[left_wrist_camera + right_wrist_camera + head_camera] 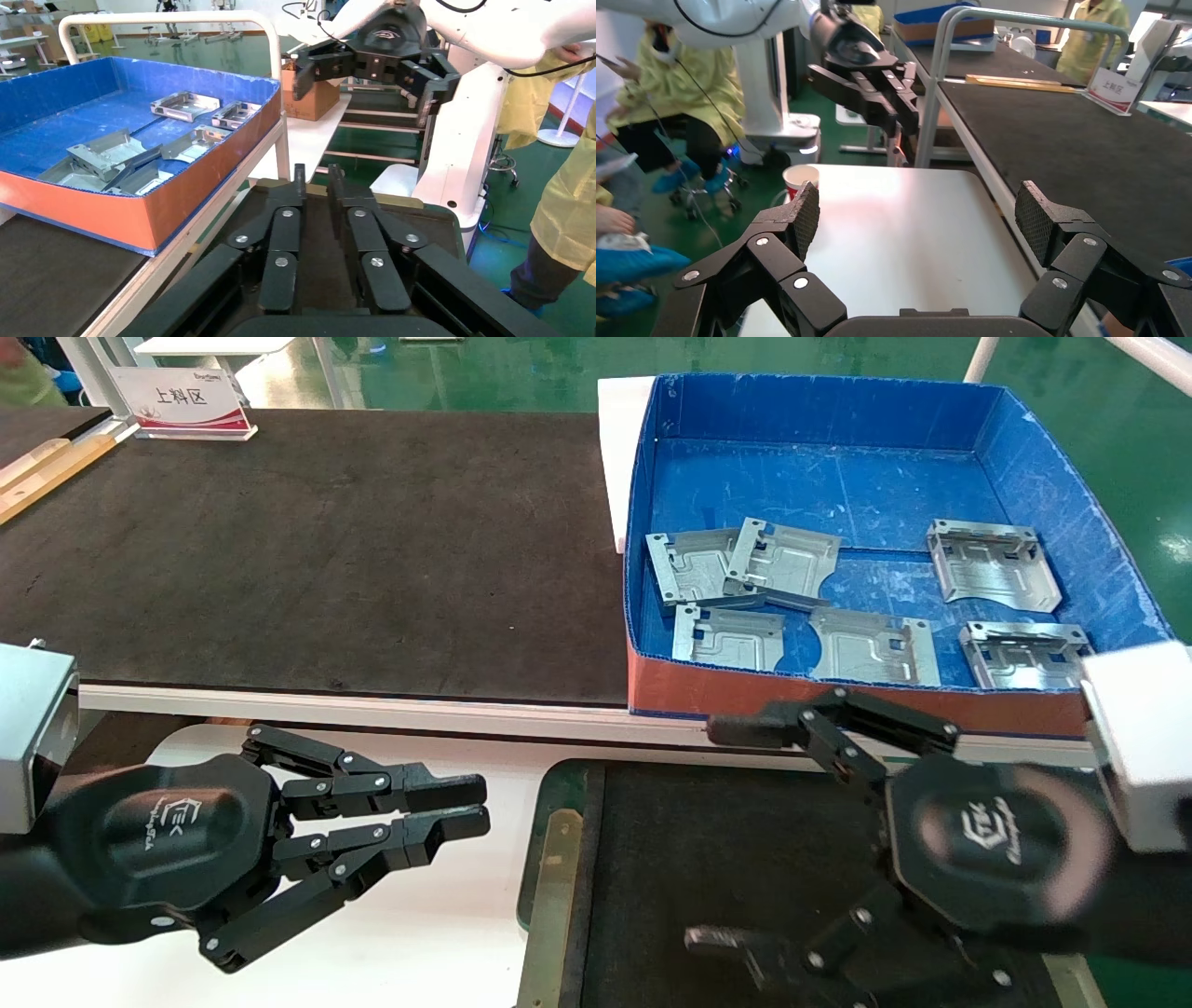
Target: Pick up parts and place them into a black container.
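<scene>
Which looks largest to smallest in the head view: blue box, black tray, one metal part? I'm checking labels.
1. blue box
2. black tray, partly cut off and covered, so unsure
3. metal part

My left gripper [318, 184]: fingers nearly together, beside the deep blue box [176, 203]. Silver-grey stamped metal parts [112, 156] inside it. Right gripper [365, 74] beyond, spread.

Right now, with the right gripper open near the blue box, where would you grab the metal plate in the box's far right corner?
Probably from above, closing on the plate's far edge, where a raised lip stands up. It lies alone in the blue box, clear of other plates, so the right gripper has room.
</scene>
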`<state>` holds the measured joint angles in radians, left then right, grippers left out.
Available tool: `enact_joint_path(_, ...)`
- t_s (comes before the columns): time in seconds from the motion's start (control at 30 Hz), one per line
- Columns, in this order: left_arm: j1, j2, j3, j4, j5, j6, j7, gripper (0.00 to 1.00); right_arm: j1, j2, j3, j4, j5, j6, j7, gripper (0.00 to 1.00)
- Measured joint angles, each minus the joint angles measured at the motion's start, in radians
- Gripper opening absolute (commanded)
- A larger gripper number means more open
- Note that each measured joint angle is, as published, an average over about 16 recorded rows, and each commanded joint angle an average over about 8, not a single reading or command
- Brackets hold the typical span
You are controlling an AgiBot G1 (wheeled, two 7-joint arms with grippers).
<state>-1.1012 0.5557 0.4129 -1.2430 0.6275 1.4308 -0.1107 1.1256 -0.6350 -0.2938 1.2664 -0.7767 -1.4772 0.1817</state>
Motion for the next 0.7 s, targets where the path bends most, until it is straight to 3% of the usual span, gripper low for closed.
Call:
enact_joint_path(0.3,0.0,0.0,0.0,0.0,0.0,0.0,0.0,1.0,0.114,-0.06,-0.03,-0.132,-0.115,0.062,-0.034,1.0)
enact_joint_path(0.7,0.0,0.0,0.0,0.0,0.0,0.0,0.0,1.0,0.276,-0.156,-0.055,-0.472,-0.258,0.171,-0.174,1.0)
